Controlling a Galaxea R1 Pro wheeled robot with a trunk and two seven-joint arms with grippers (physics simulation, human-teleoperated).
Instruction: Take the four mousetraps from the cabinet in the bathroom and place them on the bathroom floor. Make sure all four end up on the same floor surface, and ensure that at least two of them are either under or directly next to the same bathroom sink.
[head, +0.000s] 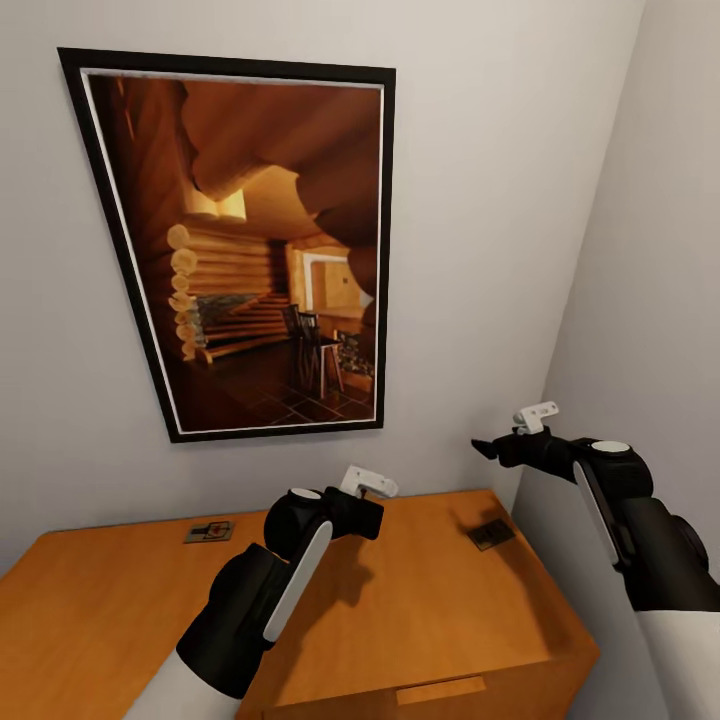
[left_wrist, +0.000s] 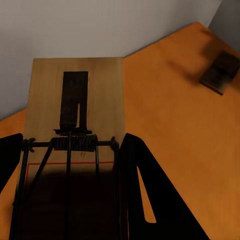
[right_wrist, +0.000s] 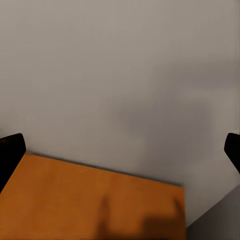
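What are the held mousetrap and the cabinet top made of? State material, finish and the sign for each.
Mousetrap between the left gripper's fingers: looks like pale unfinished wood, with faint grain and a matte face; its spring and bars look like dark metal wire, thin and coiled.
Cabinet top: seemingly orange-brown wood or veneer, with a smooth satin surface showing soft shadows; the render leaves solid or laminate open.

No text, label, brand, number or sign can be read in any of the views. A red outline is printed on the mousetrap (left_wrist: 75, 115), and the framed picture (head: 255, 250) on the wall above the cabinet (head: 440, 600) carries no lettering.
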